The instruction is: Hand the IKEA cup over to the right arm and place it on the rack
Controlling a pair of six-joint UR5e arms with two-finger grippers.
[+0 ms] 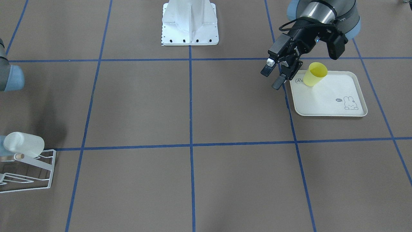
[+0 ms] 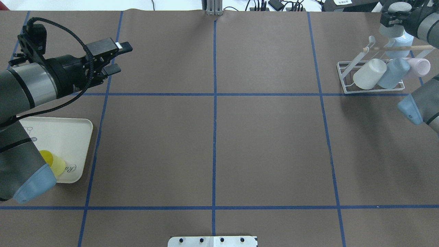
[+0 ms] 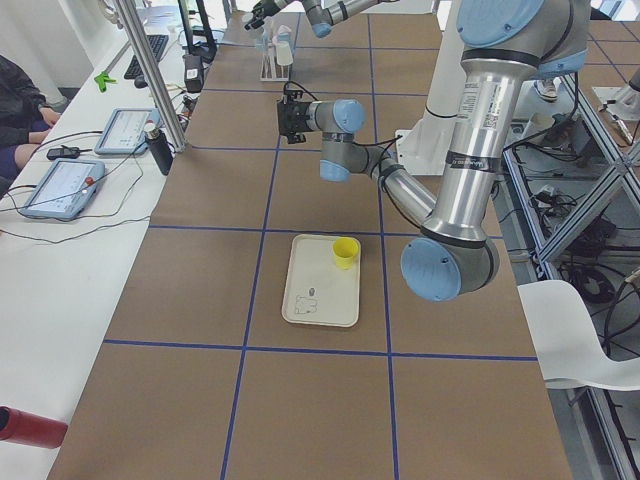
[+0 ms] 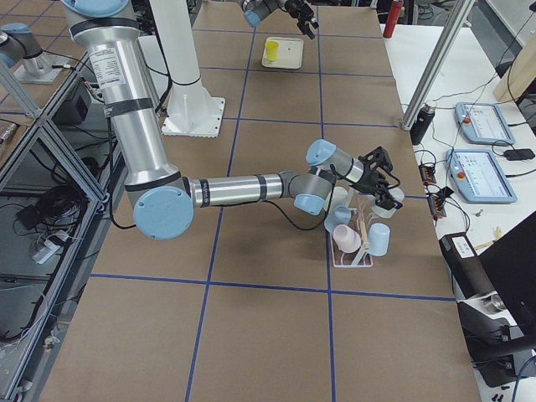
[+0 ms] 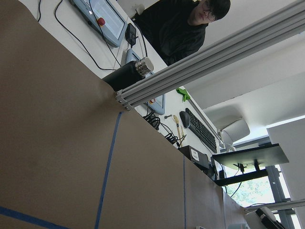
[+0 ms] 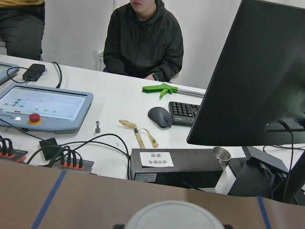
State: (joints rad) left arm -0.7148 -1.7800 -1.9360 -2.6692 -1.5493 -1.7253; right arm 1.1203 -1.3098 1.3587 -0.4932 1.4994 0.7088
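A yellow IKEA cup (image 1: 315, 74) stands upright on the cream rabbit-print tray (image 1: 331, 103), partly hidden by my left arm in the overhead view (image 2: 57, 165). My left gripper (image 1: 272, 79) hangs open and empty above the table just beyond the tray's edge (image 2: 124, 57). The white wire rack (image 2: 343, 73) stands far right and holds a white cup (image 2: 369, 73), a pale blue cup (image 2: 394, 72) and a pink cup (image 2: 420, 67). My right gripper (image 2: 396, 19) is over the rack's far end, shut on a pale white cup (image 2: 391, 31), whose rim (image 6: 174, 217) fills the bottom of the right wrist view.
The white robot base (image 1: 190, 24) sits at the table's middle edge. Blue tape lines grid the brown tabletop. Beyond the far edge a bench carries tablets (image 6: 43, 107), a keyboard (image 6: 186, 110) and a monitor (image 6: 257, 71); a person (image 6: 143, 40) sits behind it.
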